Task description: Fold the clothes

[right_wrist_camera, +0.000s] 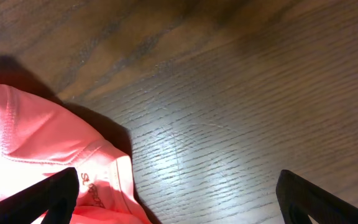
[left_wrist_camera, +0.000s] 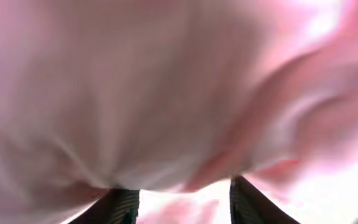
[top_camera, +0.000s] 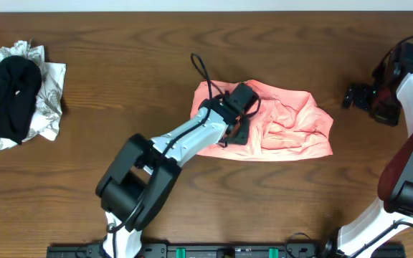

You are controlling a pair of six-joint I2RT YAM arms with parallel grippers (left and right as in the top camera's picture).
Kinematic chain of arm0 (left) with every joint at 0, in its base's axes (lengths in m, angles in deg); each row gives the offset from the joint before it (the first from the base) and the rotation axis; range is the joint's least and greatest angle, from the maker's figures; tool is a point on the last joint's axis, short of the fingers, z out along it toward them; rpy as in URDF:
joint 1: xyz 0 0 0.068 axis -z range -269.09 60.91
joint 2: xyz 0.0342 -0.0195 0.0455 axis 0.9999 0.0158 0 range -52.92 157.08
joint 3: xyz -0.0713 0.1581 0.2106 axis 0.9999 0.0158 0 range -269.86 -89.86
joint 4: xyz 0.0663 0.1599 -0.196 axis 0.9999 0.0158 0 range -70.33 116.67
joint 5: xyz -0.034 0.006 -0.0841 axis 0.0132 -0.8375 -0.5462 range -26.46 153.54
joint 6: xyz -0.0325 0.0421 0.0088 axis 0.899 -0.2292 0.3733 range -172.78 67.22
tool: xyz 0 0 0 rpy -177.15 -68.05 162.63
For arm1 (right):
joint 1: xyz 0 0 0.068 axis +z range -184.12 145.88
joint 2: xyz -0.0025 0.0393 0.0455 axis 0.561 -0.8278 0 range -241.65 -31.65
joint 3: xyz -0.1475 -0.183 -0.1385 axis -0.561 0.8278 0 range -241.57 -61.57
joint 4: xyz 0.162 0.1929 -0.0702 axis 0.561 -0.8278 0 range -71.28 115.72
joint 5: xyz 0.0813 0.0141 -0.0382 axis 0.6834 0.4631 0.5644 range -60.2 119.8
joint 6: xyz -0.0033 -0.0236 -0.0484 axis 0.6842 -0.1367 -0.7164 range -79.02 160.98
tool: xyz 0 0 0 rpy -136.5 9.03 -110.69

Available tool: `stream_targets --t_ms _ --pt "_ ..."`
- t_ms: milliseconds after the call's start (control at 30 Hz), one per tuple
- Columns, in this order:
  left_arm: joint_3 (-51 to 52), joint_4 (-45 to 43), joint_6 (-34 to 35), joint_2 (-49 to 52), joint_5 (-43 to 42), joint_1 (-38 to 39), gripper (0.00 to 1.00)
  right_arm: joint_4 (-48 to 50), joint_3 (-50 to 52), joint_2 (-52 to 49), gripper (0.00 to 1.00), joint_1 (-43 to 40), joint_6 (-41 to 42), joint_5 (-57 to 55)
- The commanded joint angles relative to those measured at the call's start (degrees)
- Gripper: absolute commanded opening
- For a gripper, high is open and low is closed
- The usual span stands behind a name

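Observation:
The salmon-pink T-shirt (top_camera: 285,125) lies crumpled in a rough rectangle at the table's middle. No lettering shows on it from overhead. My left gripper (top_camera: 236,129) is down on the shirt's left part. In the left wrist view pink fabric (left_wrist_camera: 166,93) fills the frame and hangs over the two parted fingers (left_wrist_camera: 179,190); nothing is pinched between them. My right gripper (top_camera: 355,97) hovers right of the shirt over bare wood. In the right wrist view its fingers (right_wrist_camera: 176,183) are wide apart and empty, with the shirt's hem (right_wrist_camera: 36,143) at the left.
A heap of black and white patterned clothes (top_camera: 13,97) lies at the far left. The wooden table (top_camera: 120,86) surrounds the shirt. A black cable (top_camera: 203,72) loops from the left arm over the shirt's upper left corner.

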Motion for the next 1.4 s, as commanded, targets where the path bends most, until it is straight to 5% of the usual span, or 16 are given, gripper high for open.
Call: stream_targets --t_ms 0,767,1033,1367 --pt "-3.34 -0.15 -1.79 -6.47 -0.35 0.20 0.48 -0.22 0.37 0.50 0.99 0.22 -0.94 0.28" --pt "-3.13 -8.98 -1.86 5.22 -0.33 4.76 0.53 5.22 4.87 0.50 0.99 0.98 -6.34 4.20" --pt "-4.68 -8.37 -5.60 -0.02 -0.33 3.32 0.53 1.84 5.20 0.50 0.99 1.60 -21.99 18.64" --pt "-4.68 -5.90 -8.33 -10.56 5.55 3.02 0.53 7.98 12.46 0.50 0.99 4.96 -22.27 17.66"
